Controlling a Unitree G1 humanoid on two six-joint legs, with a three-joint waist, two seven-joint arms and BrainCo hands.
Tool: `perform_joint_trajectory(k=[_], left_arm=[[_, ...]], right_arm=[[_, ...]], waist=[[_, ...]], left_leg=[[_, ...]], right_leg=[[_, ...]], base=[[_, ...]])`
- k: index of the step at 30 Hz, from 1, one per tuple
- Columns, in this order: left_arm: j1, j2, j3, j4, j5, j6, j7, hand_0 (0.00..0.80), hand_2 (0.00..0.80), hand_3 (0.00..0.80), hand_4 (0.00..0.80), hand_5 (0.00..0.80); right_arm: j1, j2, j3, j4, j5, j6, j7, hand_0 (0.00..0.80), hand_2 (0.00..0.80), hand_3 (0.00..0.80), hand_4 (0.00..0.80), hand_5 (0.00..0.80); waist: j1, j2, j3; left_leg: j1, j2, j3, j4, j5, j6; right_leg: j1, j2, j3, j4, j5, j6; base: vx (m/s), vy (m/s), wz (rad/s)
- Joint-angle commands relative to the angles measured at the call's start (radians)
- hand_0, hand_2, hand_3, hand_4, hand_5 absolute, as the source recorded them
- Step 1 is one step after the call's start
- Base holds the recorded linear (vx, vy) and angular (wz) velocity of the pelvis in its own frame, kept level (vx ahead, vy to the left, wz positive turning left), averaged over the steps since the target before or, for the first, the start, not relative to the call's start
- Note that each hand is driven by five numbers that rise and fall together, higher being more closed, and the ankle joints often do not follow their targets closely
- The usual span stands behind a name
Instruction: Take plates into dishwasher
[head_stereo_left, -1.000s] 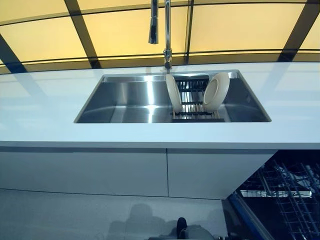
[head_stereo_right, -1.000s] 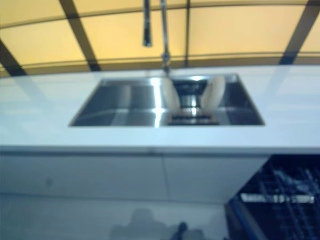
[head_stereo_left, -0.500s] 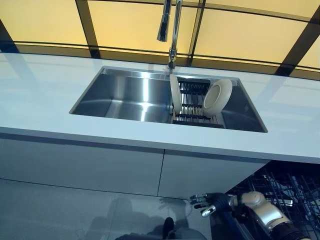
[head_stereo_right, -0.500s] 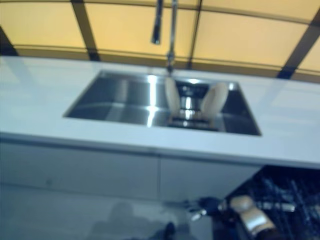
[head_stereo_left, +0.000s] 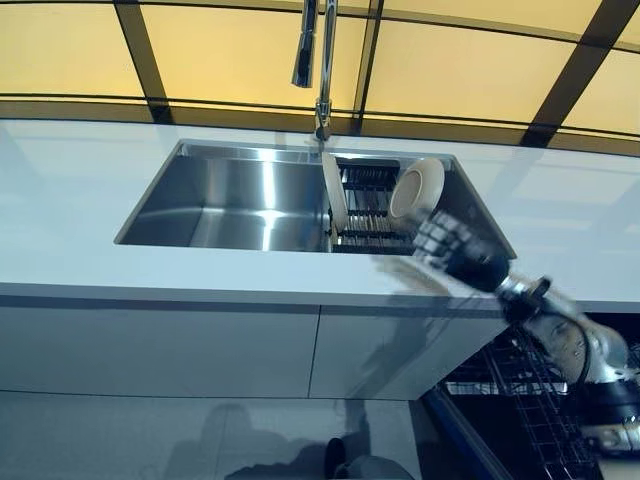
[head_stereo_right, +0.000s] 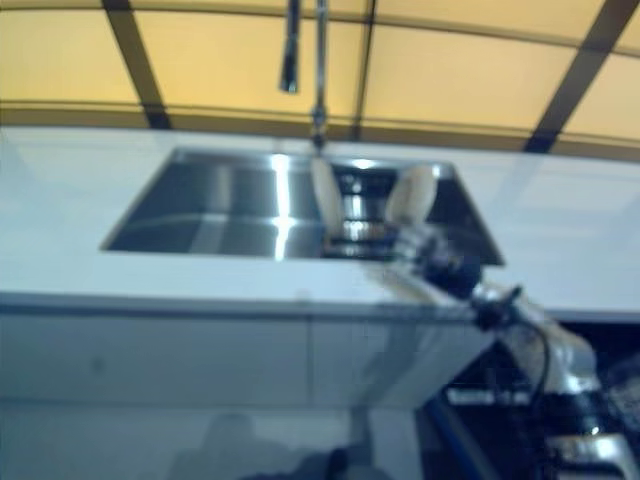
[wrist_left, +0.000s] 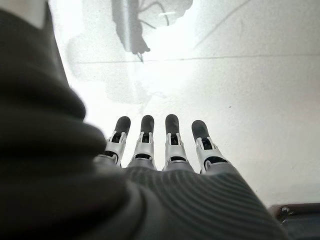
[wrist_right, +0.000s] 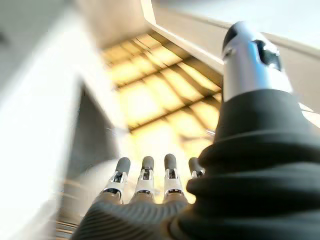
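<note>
Two cream plates stand in a black rack (head_stereo_left: 368, 210) in the right half of the steel sink (head_stereo_left: 230, 195). One plate (head_stereo_left: 334, 193) is upright on edge at the rack's left; the other plate (head_stereo_left: 417, 187) leans at the rack's right. My right hand (head_stereo_left: 452, 247) is raised over the counter's front edge, just in front of and below the leaning plate, apart from it, fingers (wrist_right: 145, 181) straight and empty. My left hand (wrist_left: 165, 150) shows only in the left wrist view, fingers straight, hanging over the pale floor.
A tall tap (head_stereo_left: 318, 60) rises behind the sink. White counter (head_stereo_left: 130, 270) surrounds it, with white cabinet fronts (head_stereo_left: 200, 345) below. The open dishwasher's wire rack (head_stereo_left: 535, 400) lies at the lower right. Yellow panels with dark frames (head_stereo_left: 220, 55) back the counter.
My right arm has risen from low beside the dishwasher to counter height near the leaning plate. The camera has shifted, so the whole scene sits differently. The plates have not moved.
</note>
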Motion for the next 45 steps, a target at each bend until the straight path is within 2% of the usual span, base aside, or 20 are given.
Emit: perform_joint_trajectory(k=[1, 4, 6, 8, 10, 11, 12, 13, 14, 15, 16, 18, 19, 20, 21, 22, 24, 29, 39, 45], left_arm=[[-0.015, 0.031, -0.020, 0.061, 0.044, -0.020, -0.004, 0.000, 0.000, 0.000, 0.000, 0.000], [-0.017, 0.035, -0.032, 0.077, 0.025, -0.029, 0.005, 0.000, 0.000, 0.000, 0.000, 0.000], [-0.026, 0.043, -0.042, 0.086, 0.007, -0.031, 0.013, 0.000, 0.000, 0.000, 0.000, 0.000], [-0.042, 0.046, -0.045, 0.087, -0.014, -0.022, 0.019, 0.000, 0.000, 0.000, 0.000, 0.000], [-0.060, 0.046, -0.048, 0.090, -0.040, -0.015, 0.027, 0.000, 0.000, 0.000, 0.000, 0.000], [-0.067, 0.048, -0.048, 0.090, -0.055, -0.010, 0.027, 0.000, 0.000, 0.000, 0.000, 0.000], [-0.076, 0.041, -0.053, 0.093, -0.085, -0.007, 0.029, 0.000, 0.000, 0.000, 0.000, 0.000], [-0.080, 0.037, -0.052, 0.096, -0.095, -0.009, 0.029, 0.000, 0.000, 0.000, 0.000, 0.000], [-0.079, 0.024, -0.045, 0.094, -0.099, -0.013, 0.028, 0.000, 0.000, 0.000, 0.000, 0.000], [-0.080, 0.017, -0.043, 0.091, -0.097, -0.011, 0.029, 0.000, 0.000, 0.000, 0.000, 0.000], [-0.080, 0.011, -0.050, 0.075, -0.096, -0.001, 0.028, 0.000, 0.000, 0.000, 0.000, 0.000], [-0.085, 0.013, -0.064, 0.052, -0.099, 0.015, 0.020, 0.000, 0.000, 0.000, 0.000, 0.000], [-0.082, 0.016, -0.058, 0.043, -0.087, 0.018, 0.016, 0.000, 0.000, 0.000, 0.000, 0.000], [-0.077, 0.014, -0.060, 0.007, -0.090, 0.049, 0.026, 0.000, 0.000, 0.000, 0.000, 0.000], [-0.081, 0.009, -0.064, 0.002, -0.091, 0.060, 0.032, 0.000, 0.000, 0.000, 0.000, 0.000], [-0.083, 0.011, -0.072, -0.004, -0.098, 0.058, 0.039, 0.000, 0.000, 0.000, 0.000, 0.000], [-0.098, 0.020, -0.065, 0.012, -0.092, 0.047, 0.040, 0.000, 0.000, 0.000, 0.000, 0.000], [-0.111, 0.045, -0.054, 0.029, -0.116, 0.035, 0.051, 0.000, 0.000, 0.000, 0.000, 0.000], [-0.077, 0.018, -0.064, 0.001, -0.109, 0.003, 0.030, 0.000, 0.000, 0.000, 0.000, 0.000], [-0.051, 0.013, -0.067, -0.013, -0.104, 0.000, 0.034, 0.000, 0.000, 0.000, 0.000, 0.000]], right_arm=[[-0.210, -0.073, -0.096, 0.059, 0.109, -0.198, -0.266, 0.000, 0.000, 0.000, 0.000, 0.000], [-0.361, -0.163, -0.048, 0.188, 0.010, -0.282, -0.417, 0.000, 0.000, 0.000, 0.000, 0.000], [-0.465, -0.216, 0.017, 0.261, -0.062, -0.295, -0.533, 0.000, 0.000, 0.000, 0.000, 0.000], [-0.527, -0.248, 0.069, 0.302, -0.099, -0.264, -0.629, 0.000, 0.000, 0.000, 0.000, 0.000], [-0.595, -0.279, 0.136, 0.381, -0.081, -0.262, -0.651, 0.000, 0.000, 0.000, 0.000, 0.000], [-0.635, -0.294, 0.172, 0.399, -0.052, -0.242, -0.674, 0.000, 0.000, 0.000, 0.000, 0.000], [-0.675, -0.301, 0.221, 0.434, -0.041, -0.232, -0.696, 0.000, 0.000, 0.000, 0.000, 0.000], [-0.692, -0.307, 0.240, 0.450, -0.055, -0.233, -0.703, 0.000, 0.000, 0.000, 0.000, 0.000], [-0.707, -0.310, 0.278, 0.476, -0.090, -0.262, -0.712, 0.000, 0.000, 0.000, 0.000, 0.000], [-0.720, -0.307, 0.292, 0.483, -0.101, -0.274, -0.723, 0.000, 0.000, 0.000, 0.000, 0.000], [-0.735, -0.294, 0.304, 0.486, -0.130, -0.290, -0.735, 0.000, 0.000, 0.000, 0.000, 0.000], [-0.759, -0.246, 0.327, 0.472, -0.226, -0.308, -0.740, 0.000, 0.000, 0.000, 0.000, 0.000], [-0.759, -0.236, 0.336, 0.459, -0.254, -0.313, -0.756, 0.000, 0.000, 0.000, 0.000, 0.000], [-0.764, -0.223, 0.344, 0.423, -0.301, -0.289, -0.782, 0.000, 0.000, 0.000, 0.000, 0.000], [-0.755, -0.225, 0.344, 0.377, -0.323, -0.246, -0.798, 0.000, 0.000, 0.000, 0.000, 0.000], [-0.725, -0.225, 0.329, 0.321, -0.334, -0.194, -0.798, 0.000, 0.000, 0.000, 0.000, 0.000], [-0.687, -0.233, 0.308, 0.327, -0.338, -0.146, -0.727, 0.000, 0.000, 0.000, 0.000, 0.000], [-0.685, -0.250, 0.334, 0.398, -0.305, -0.089, -0.572, 0.000, 0.000, 0.000, 0.000, 0.000], [-0.784, -0.259, 0.456, 0.418, -0.402, 0.028, -0.544, 0.000, 0.000, 0.000, 0.000, 0.000], [-0.846, -0.244, 0.531, 0.411, -0.418, 0.135, -0.532, 0.000, 0.000, 0.000, 0.000, 0.000]], waist=[[0.016, -0.015, -0.017], [0.037, -0.001, -0.019], [0.041, 0.007, -0.028], [0.039, 0.005, -0.036], [0.034, 0.001, -0.052], [0.030, 0.000, -0.063], [0.041, -0.010, -0.065], [0.042, -0.017, -0.066], [0.072, -0.037, -0.044], [0.084, -0.047, -0.033], [0.108, -0.047, -0.007], [0.123, -0.018, 0.022], [0.128, -0.016, 0.034], [0.132, -0.026, 0.037], [0.129, -0.018, 0.022], [0.123, -0.014, 0.010], [0.116, -0.008, -0.005], [0.123, -0.022, -0.033], [0.152, -0.052, -0.048], [0.174, -0.064, -0.042]], left_leg=[[0.017, -0.034, 0.016, 0.004, -0.019, 0.022], [0.036, -0.031, 0.053, 0.004, -0.019, 0.010], [0.042, -0.026, 0.049, 0.011, -0.021, 0.001], [0.041, -0.023, 0.053, 0.023, -0.018, -0.008], [0.057, -0.011, 0.055, 0.063, -0.022, -0.026], [0.059, 0.007, 0.050, 0.118, 0.023, -0.052], [-0.015, 0.024, 0.022, 0.345, 0.177, -0.100], [-0.064, 0.019, 0.009, 0.413, 0.214, -0.108], [-0.212, -0.002, 0.007, 0.632, 0.265, -0.117], [-0.292, -0.012, 0.016, 0.695, 0.284, -0.118], [-0.397, 0.000, 0.029, 0.699, 0.265, -0.111], [-0.355, 0.081, 0.076, 0.310, 0.265, -0.107], [-0.343, 0.094, 0.088, 0.242, 0.290, -0.107], [-0.309, 0.062, 0.073, 0.211, 0.224, -0.079], [-0.290, 0.047, 0.082, 0.164, 0.198, -0.069], [-0.256, 0.045, 0.068, 0.095, 0.192, -0.065], [-0.198, 0.047, 0.082, -0.001, 0.198, -0.069], [-0.157, 0.051, 0.099, -0.085, 0.207, -0.071], [-0.145, 0.053, 0.107, -0.154, 0.231, -0.075], [-0.143, 0.057, 0.098, -0.168, 0.238, -0.077]], right_leg=[[-0.028, -0.131, 0.015, 0.004, 0.074, 0.225], [-0.021, -0.145, -0.062, 0.032, 0.047, 0.214], [-0.007, -0.128, -0.067, 0.029, 0.006, 0.195], [0.001, -0.123, -0.073, 0.029, -0.012, 0.177], [0.007, -0.113, -0.082, 0.034, -0.035, 0.154], [0.017, -0.097, -0.078, 0.026, -0.048, 0.132], [0.071, -0.071, -0.057, -0.014, -0.066, 0.090], [0.083, -0.071, -0.052, -0.031, -0.064, 0.078], [0.137, -0.079, -0.043, -0.051, -0.071, 0.057], [0.156, -0.089, -0.051, -0.053, -0.076, 0.049], [0.197, -0.085, -0.047, -0.058, -0.086, 0.047], [0.249, -0.069, -0.030, -0.071, -0.110, 0.072], [0.261, -0.071, -0.019, -0.065, -0.120, 0.076], [0.263, -0.088, -0.012, -0.072, -0.119, 0.090], [0.250, -0.095, -0.026, -0.066, -0.115, 0.095], [0.239, -0.104, -0.026, -0.072, -0.112, 0.109], [0.229, -0.120, -0.058, -0.083, -0.093, 0.137], [0.225, -0.129, -0.088, -0.127, -0.069, 0.159], [0.245, -0.117, -0.116, -0.203, -0.040, 0.165], [0.259, -0.116, -0.132, -0.219, -0.035, 0.168]], base=[[0.055, -0.008, -0.03], [0.045, -0.005, -0.25], [0.079, -0.047, -0.41], [0.072, -0.070, -0.25], [0.104, -0.091, -0.08], [0.117, -0.156, -0.14], [0.085, -0.149, -0.17], [0.079, -0.159, -0.24], [0.035, -0.081, -0.24], [0.047, -0.040, -0.25], [0.062, 0.066, -0.46], [0.137, 0.186, -0.86], [0.149, 0.189, -0.62], [0.108, 0.150, -0.47], [0.105, 0.185, -0.42], [0.079, 0.162, -0.41], [0.093, 0.081, -0.34], [0.072, -0.011, -0.12], [0.048, -0.015, 0.29], [0.063, 0.003, 0.20]])
